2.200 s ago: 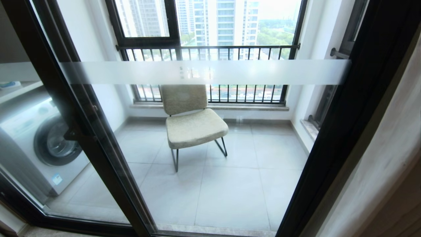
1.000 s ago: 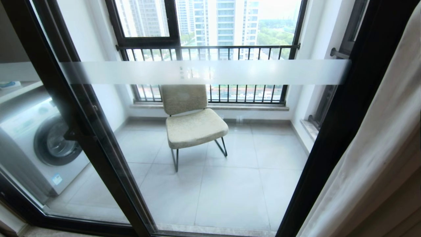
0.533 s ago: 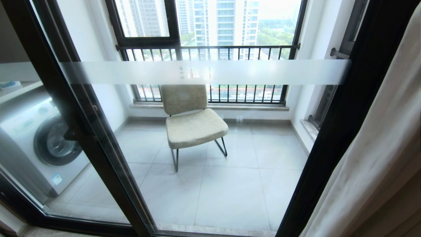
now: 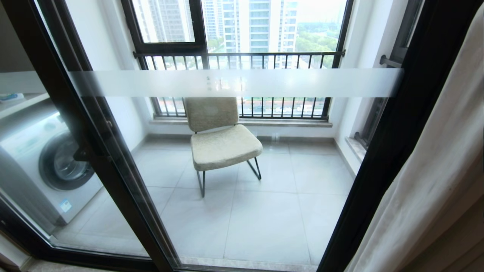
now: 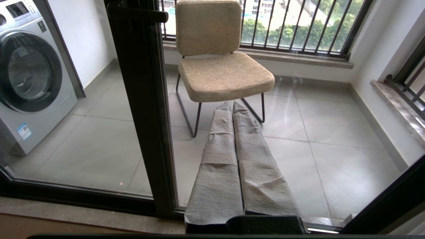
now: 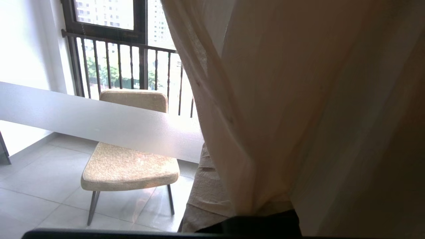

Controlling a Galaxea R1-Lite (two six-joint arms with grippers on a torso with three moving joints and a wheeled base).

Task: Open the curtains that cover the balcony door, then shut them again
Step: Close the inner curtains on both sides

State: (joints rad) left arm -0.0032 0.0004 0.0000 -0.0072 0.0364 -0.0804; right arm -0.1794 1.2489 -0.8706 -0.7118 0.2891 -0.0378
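Note:
The balcony door (image 4: 102, 151) stands uncovered, its black frame and frosted band (image 4: 234, 82) in plain sight. Only a pale beige fold of the curtains (image 4: 435, 170) hangs at the far right edge of the head view. Neither gripper is in the head view. In the right wrist view the curtains (image 6: 298, 99) drape over my right gripper (image 6: 219, 156). Their folds gather at its jaws, which are shut on the fabric. One cloth-wrapped finger (image 6: 202, 186) shows; the other is hidden. My left gripper (image 5: 230, 105) is shut and empty, and points at the door glass beside the frame (image 5: 142, 116).
Behind the glass, a beige chair (image 4: 223, 143) stands on the tiled balcony floor. A washing machine (image 4: 49, 166) is at the left and a black-railed outer window (image 4: 242, 56) at the back. A stone sill (image 4: 353, 145) runs along the right wall.
Two seconds ago the curtain swung leftward into view at the right edge. In the last second it has eased slightly back to the right. Nothing else has moved.

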